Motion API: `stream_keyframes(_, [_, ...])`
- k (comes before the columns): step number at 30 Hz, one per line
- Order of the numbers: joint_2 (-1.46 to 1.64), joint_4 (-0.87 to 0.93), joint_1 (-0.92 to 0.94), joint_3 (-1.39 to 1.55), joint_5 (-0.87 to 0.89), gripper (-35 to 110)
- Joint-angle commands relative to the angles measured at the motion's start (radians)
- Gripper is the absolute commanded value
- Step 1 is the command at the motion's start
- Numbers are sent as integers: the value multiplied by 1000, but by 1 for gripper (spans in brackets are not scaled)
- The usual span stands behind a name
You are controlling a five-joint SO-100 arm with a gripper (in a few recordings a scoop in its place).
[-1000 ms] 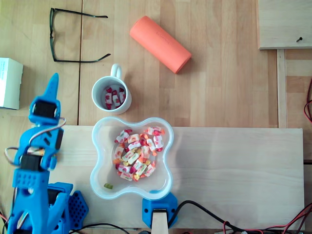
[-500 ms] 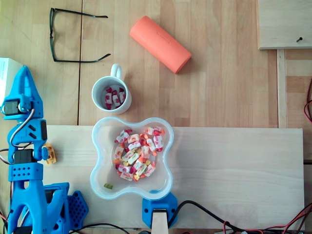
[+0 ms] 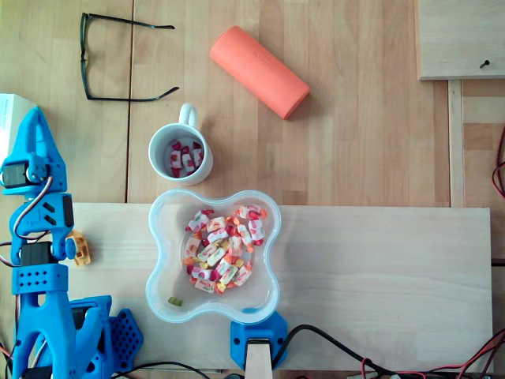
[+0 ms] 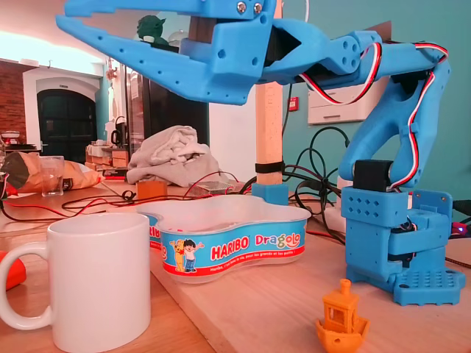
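Nearest the fixed camera, in front of the tub [image 4: 228,246]: a white mug [image 4: 99,287], upright, handle to the picture's left, with a few wrapped sweets inside when seen from overhead. To the tub's right in that view, clear of its wall: a small orange toy boat [image 4: 342,318], upright on the pale board, just beside the blue arm's base. On the boat's side of the tub, further out and raised high: the gripper [image 4: 62,15], roughly level, fingertips drawn together or very nearly, with only a sliver of background between the fingers further back, and nothing held. From overhead, tip over the edge of a white box [image 3: 9,118]. Inside the tub: a heap of wrapped sweets [image 3: 221,245]. Behind the tub: a wooden post [image 4: 268,132] in a blue foot, then loose cables.

Risk of clipping the mug's rim on any low sweep toward the tub, tipping it and spilling sweets. Risk too of shoving the light tub along the board, or of toppling the boat, given its closeness to the base.
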Motion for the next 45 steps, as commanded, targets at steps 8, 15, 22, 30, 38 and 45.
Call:
stream_keyframes(8, [34, 87, 0, -126, 117, -2])
stream_keyframes(15, [32, 279, 37, -262, 161, -2])
stream_keyframes(22, [34, 454, 64, -391, 164, -2])
stream_keyframes(30, [34, 637, 137, -526, 290, -2])
stream_keyframes(38, [34, 845, 348, -541, 881, -2])
stream_keyframes(45, [34, 1052, 446, -540, 1341, -2])
